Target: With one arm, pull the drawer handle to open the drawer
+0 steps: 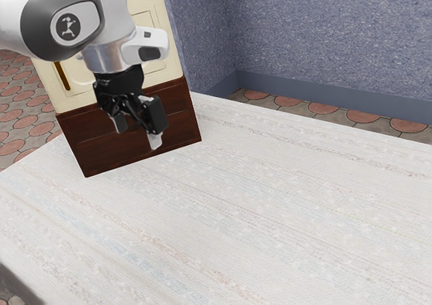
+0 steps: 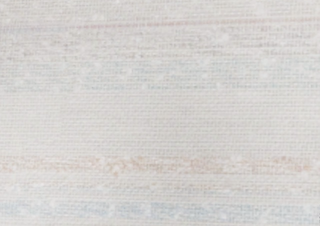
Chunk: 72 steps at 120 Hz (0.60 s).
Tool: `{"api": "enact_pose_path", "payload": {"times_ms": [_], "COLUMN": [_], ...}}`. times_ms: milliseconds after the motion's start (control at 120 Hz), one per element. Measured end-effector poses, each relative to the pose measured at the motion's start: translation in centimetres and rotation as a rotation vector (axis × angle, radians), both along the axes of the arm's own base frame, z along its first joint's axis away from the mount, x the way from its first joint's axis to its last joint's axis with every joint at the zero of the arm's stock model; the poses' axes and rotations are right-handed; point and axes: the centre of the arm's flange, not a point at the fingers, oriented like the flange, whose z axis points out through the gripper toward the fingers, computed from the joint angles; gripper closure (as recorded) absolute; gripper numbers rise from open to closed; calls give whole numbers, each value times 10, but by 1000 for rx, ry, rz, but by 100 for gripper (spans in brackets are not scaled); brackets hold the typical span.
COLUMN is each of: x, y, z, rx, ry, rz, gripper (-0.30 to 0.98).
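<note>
The step in hand looks like the approach: the end effector (image 1: 138, 133) hangs at the upper left of the exterior view, by the dark lower front (image 1: 101, 153) of the cabinet (image 1: 84, 96), its two fingers spread apart with nothing clamped between them. The drawer appears closed. A slim, golden-brown upright strip (image 1: 63, 76) on the cabinet's pale upper part, left of the arm (image 1: 108, 59), may be the handle, though the arm hides too much of the front to be sure. The next move calls for lining the fingers up with the handle, closing on it, then drawing straight back from the cabinet.

The cabinet is boxy, cream above with recessed panels and moulded edges, reddish-brown below with a wood-like look and thin framing lines. The counter (image 1: 256, 204) fills the middle and lower frame with an off-white weave, striped faintly in pink, grey and blue; the wrist view shows its fine ribbing. Speckled blue-grey wall (image 1: 324, 35) stands at upper right, and rounded terracotta paving (image 1: 20, 109) lies at the left edge.
</note>
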Motion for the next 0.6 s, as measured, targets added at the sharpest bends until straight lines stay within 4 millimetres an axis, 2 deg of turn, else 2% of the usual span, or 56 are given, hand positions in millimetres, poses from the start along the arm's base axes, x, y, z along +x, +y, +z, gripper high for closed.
{"api": "enact_pose_path", "payload": {"times_ms": [292,417,542,600], "x": [6,7,11,16], "y": [5,15,22,26], "z": [4,5,-5,-20], "rx": [-3,-3,26,64], "ry": [-57,-67,-54,-42], "rz": [42,78,100,89], "gripper": [0,0,0,0]}}
